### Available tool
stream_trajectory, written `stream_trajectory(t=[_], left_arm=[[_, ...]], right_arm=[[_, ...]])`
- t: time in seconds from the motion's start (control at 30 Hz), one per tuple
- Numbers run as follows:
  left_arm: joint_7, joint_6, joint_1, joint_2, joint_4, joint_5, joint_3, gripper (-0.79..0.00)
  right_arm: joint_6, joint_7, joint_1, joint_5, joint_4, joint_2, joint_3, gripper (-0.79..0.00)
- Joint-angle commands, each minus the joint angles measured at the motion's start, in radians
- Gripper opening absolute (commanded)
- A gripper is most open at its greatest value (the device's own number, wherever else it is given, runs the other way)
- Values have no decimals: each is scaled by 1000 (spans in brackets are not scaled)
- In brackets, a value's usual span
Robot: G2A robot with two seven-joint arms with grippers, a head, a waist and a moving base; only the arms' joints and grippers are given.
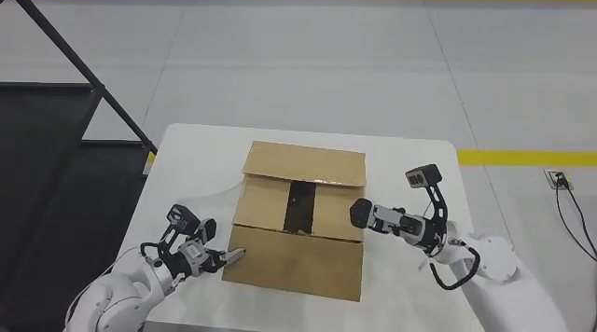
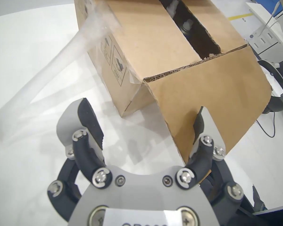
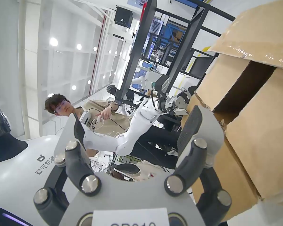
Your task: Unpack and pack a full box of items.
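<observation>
Fingers of left gripper (image 2: 143, 109) spread wide, nothing pinched. Lower corner of near flap (image 2: 210, 99) sits between them; one fingertip lies over the flap's face, contact unclear. The gripper is low at the near left corner of the box (image 1: 270, 203). Right gripper (image 3: 135, 115) also spread and empty, just beside the box's right side, level with its top. Box stands mid-table (image 1: 196, 164), upright. Inner flaps are folded down with a dark slot between them; contents in there too dim to name. Near flap hangs outward, far flap (image 1: 308, 162) leans forward over the box top. Translucent strip (image 2: 61, 57) trails from the box's left side toward the table.
</observation>
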Motion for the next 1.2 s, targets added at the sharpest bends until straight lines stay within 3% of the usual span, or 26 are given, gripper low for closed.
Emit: stream_trajectory(t=[0.0,0.2,0.4,0.63,0.77,0.97,1.17], left_arm=[[0,0,0,0,0,0,0,0],[56,31,18,0,-22,59,14,0],[93,39,27,2,-24,94,25,0],[110,34,31,6,-22,101,29,0],[120,38,35,8,-23,106,32,0],[144,41,44,10,-25,99,34,0],[165,42,54,12,-27,94,35,0]], right_arm=[[22,-11,-6,8,1,-1,-6,0],[216,-152,67,-15,92,-26,-91,0],[287,-252,157,8,220,-59,-156,0],[178,-397,234,24,293,-100,-197,0],[135,-529,288,-46,313,-122,-221,0],[157,-699,404,-180,387,-169,-300,0],[198,-859,530,-322,549,-230,-397,0]])
